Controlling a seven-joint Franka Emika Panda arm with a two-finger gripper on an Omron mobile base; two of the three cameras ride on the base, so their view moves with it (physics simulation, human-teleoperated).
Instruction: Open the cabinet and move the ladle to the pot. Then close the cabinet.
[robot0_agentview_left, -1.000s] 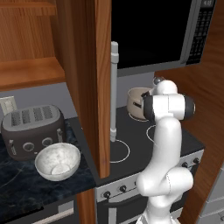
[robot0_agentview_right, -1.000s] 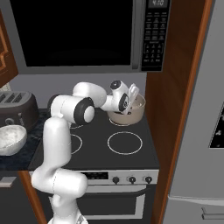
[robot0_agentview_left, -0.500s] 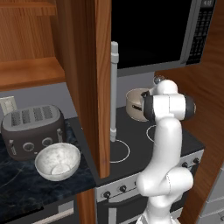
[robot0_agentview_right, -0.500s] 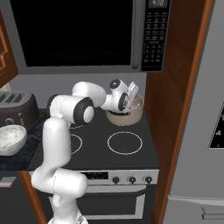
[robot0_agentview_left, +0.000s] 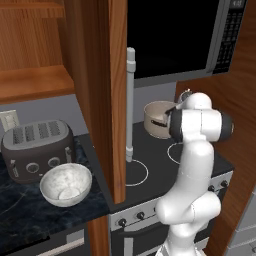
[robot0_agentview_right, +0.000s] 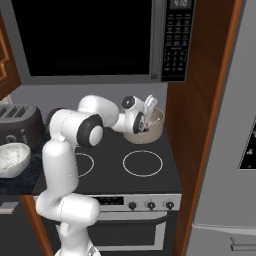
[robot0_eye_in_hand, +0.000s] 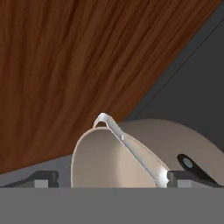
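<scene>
**Ladle in the pot, cabinet door wide open**

Left base view: the reddish-brown wooden wall cabinet (robot0_agentview_left: 95, 95) has its door swung out edge-on toward the camera, long vertical silver bar handle (robot0_agentview_left: 130, 105) facing the stove. A bare wooden shelf sits inside. Below on the dark speckled worktop (robot0_agentview_left: 30, 200) stand a dark grey four-slot toaster (robot0_agentview_left: 35, 147) and, just in front of it, a wide white speckled bowl (robot0_agentview_left: 66, 183). My arm covers part of the round beige straight-sided pot (robot0_agentview_left: 157, 119) on the back right burner here.

Right base view: my jaws (robot0_agentview_right: 144, 120) sit at the near rim of the pot (robot0_agentview_right: 152, 131), under the black microwave (robot0_agentview_right: 95, 40). A grey fridge panel (robot0_agentview_right: 230, 125) stands on the far right, and only a sliver of cabinet wood shows at the left edge. The bowl (robot0_agentview_right: 12, 159) and toaster (robot0_agentview_right: 17, 125) are well apart from the pot, on the left.

Hand view: the slim pale metallic ladle (robot0_eye_in_hand: 131, 151) lies inside the pot (robot0_eye_in_hand: 100, 162), its thin handle leaning across the opening with its bent end hooked at the rim. The pot's inside is plain beige; a dark side handle (robot0_eye_in_hand: 192, 166) sticks out on one side. My two finger tips (robot0_eye_in_hand: 41, 178) stand far apart at the bottom, the ladle's lower end close by one of them, and nothing is clamped between them.
</scene>
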